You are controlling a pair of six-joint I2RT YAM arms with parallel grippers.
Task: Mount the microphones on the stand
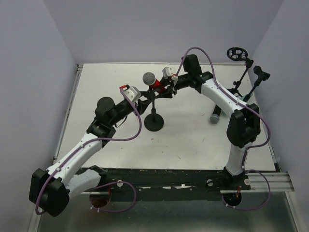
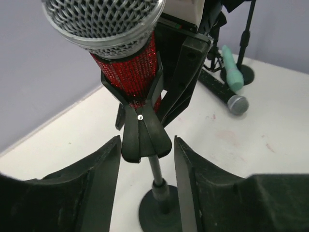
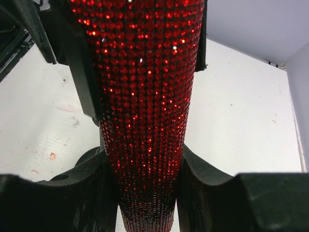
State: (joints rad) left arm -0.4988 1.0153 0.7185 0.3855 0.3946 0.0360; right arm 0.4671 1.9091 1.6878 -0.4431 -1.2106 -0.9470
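The red microphone (image 1: 156,86) with its grey mesh head (image 2: 104,19) sits tilted in the black clip (image 2: 143,130) of the centre stand (image 1: 153,121). My right gripper (image 3: 145,193) is shut on the red microphone's (image 3: 145,111) lower handle. My left gripper (image 2: 147,179) is open, its fingers (image 2: 104,169) flanking the clip's stem and the stand pole (image 2: 157,169) with a gap on each side. The black microphone (image 2: 219,89) and the mint-green microphone (image 2: 232,72) lie on the table at the right. In the top view the black microphone (image 1: 215,116) shows beside the right arm.
Two more stands rise at the back right, one with a round holder (image 1: 236,53) and one with a clip (image 1: 261,74). The white table (image 1: 193,140) is walled on the left, back and right. Both arms' cables loop over the middle.
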